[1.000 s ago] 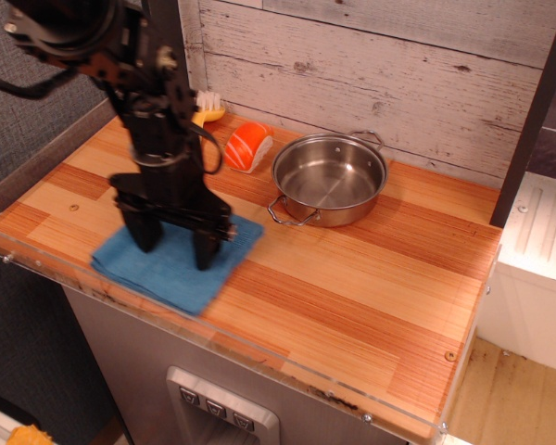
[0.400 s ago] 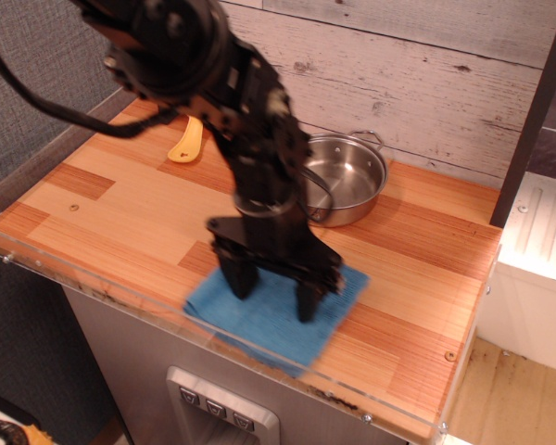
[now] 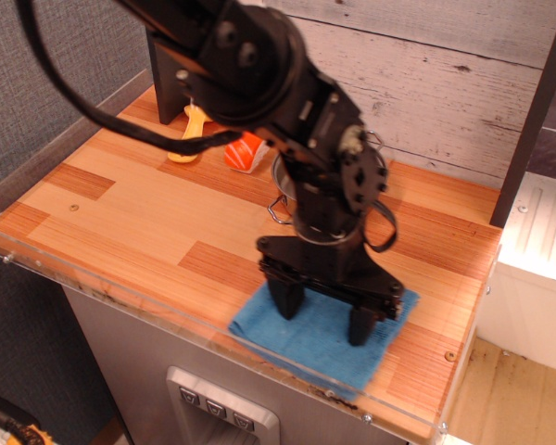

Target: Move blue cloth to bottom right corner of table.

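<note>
I count one blue cloth (image 3: pixel 322 336), one steel pot (image 3: pixel 287 199) mostly hidden behind my arm, one orange-and-white toy (image 3: pixel 246 152) and one yellow utensil (image 3: pixel 187 144) in the upper left of the frame, all on one table (image 3: pixel 120 218). No lettering is readable anywhere; the grey panel (image 3: pixel 221 413) under the front edge at the bottom of the frame carries small buttons whose marks are too small to make out.

My gripper (image 3: pixel 322 315) has its two black fingers (image 3: pixel 285 298) spread wide apart, both tips planted down on the cloth, one toward its left part and one toward its right. Whether any fabric is pinched I cannot quite tell from this angle. The cloth lies flat in the lower centre-right of the frame, its front edge along the clear acrylic rim (image 3: pixel 287 371), near the table's lower right corner.
</note>
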You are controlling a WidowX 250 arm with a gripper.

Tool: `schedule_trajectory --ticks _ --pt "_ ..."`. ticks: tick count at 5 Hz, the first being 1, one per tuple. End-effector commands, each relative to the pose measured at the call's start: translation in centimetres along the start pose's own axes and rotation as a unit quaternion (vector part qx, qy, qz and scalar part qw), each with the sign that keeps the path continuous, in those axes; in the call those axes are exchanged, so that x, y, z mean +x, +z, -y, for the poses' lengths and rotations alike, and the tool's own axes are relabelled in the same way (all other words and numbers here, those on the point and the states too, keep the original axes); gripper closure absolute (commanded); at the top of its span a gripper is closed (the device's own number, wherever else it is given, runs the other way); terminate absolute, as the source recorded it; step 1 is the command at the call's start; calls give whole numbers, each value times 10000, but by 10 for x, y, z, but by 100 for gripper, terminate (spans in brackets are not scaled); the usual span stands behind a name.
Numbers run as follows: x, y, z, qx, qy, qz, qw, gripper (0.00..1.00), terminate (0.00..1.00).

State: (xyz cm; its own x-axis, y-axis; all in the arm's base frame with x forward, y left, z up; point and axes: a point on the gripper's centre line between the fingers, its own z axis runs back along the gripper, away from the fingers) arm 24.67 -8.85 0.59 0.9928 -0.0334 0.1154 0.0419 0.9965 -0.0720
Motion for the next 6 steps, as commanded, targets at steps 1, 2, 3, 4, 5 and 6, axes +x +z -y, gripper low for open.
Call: schedule_trajectory --ticks 1,2,3,4,5,6 --pt "30 26 -18 118 454 323 9984 0 0" --pt "40 53 -27 16 508 418 9978 0 0" --pt "42 80 -31 51 343 492 9982 0 0" --pt "34 121 -54 251 217 425 9985 0 0" --pt "22 139 -95 432 127 417 9981 0 0" --pt "17 135 -133 349 106 260 9990 0 0"
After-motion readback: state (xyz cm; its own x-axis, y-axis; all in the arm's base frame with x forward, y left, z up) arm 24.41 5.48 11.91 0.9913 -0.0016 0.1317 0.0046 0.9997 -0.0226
